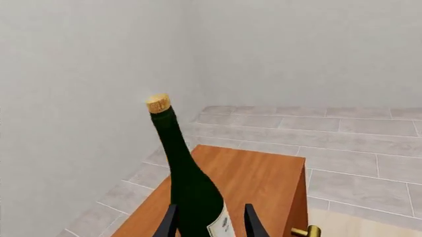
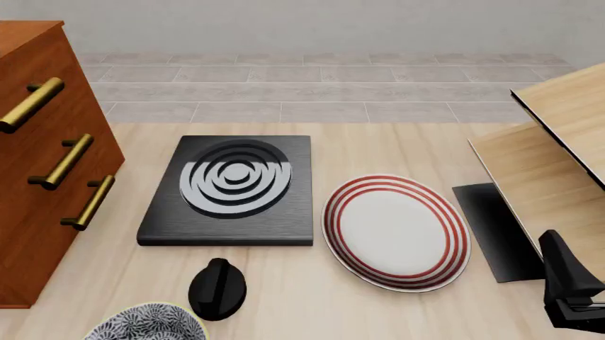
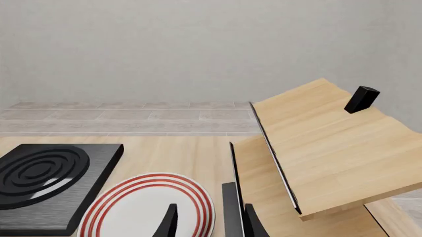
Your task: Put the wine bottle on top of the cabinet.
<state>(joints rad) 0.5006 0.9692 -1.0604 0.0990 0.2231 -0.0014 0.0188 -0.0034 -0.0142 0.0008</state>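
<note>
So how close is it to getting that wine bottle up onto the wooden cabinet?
Nearly there, it seems. Done: the wine bottle is lifted; the front view shows none on the table. In hand: the left gripper has its jaws either side of the bottle, which leans over the cabinet top. Left: setting it down upright and letting go. The right gripper hangs open and idle to the right of the plate.

Dark green wine bottle (image 1: 188, 182), tan cork, cream label; reddish-brown cabinet (image 2: 38, 184), brass handles; white plate (image 2: 397, 231), red rings; black hob (image 2: 229, 191); bowl (image 2: 146, 324) seemingly blue-and-white patterned, mostly cropped.
</note>
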